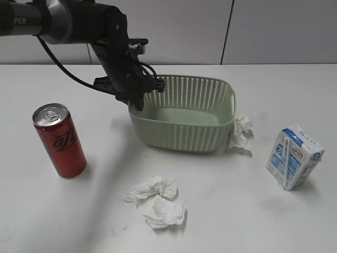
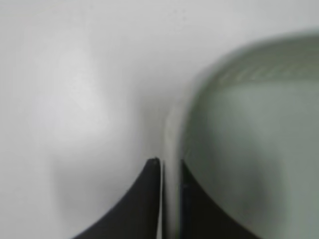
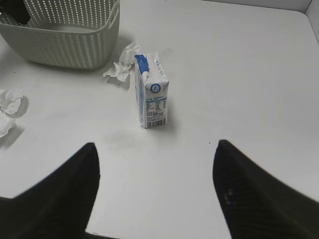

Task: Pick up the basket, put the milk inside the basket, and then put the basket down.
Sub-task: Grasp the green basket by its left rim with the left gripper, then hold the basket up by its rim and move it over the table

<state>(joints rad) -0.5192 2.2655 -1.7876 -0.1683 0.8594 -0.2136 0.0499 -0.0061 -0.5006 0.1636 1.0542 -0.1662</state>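
The pale green basket (image 1: 185, 129) stands at the table's middle, flat, with neither end raised. My left gripper (image 1: 138, 99) is shut on the basket's left rim; in the left wrist view its jaws (image 2: 171, 164) pinch the blurred rim (image 2: 172, 139). The white-and-blue milk carton (image 1: 293, 156) stands upright at the right, apart from the basket. In the right wrist view the milk (image 3: 152, 91) stands ahead of my open, empty right gripper (image 3: 155, 149), with the basket (image 3: 65, 47) at the upper left. The right gripper is out of the exterior view.
A red soda can (image 1: 59, 140) stands at the left. Crumpled tissue (image 1: 156, 201) lies in front of the basket, and another piece (image 1: 240, 132) lies against its right end. The same piece (image 3: 121, 64) lies between basket and milk. The white table (image 1: 237, 211) ends at a wall behind.
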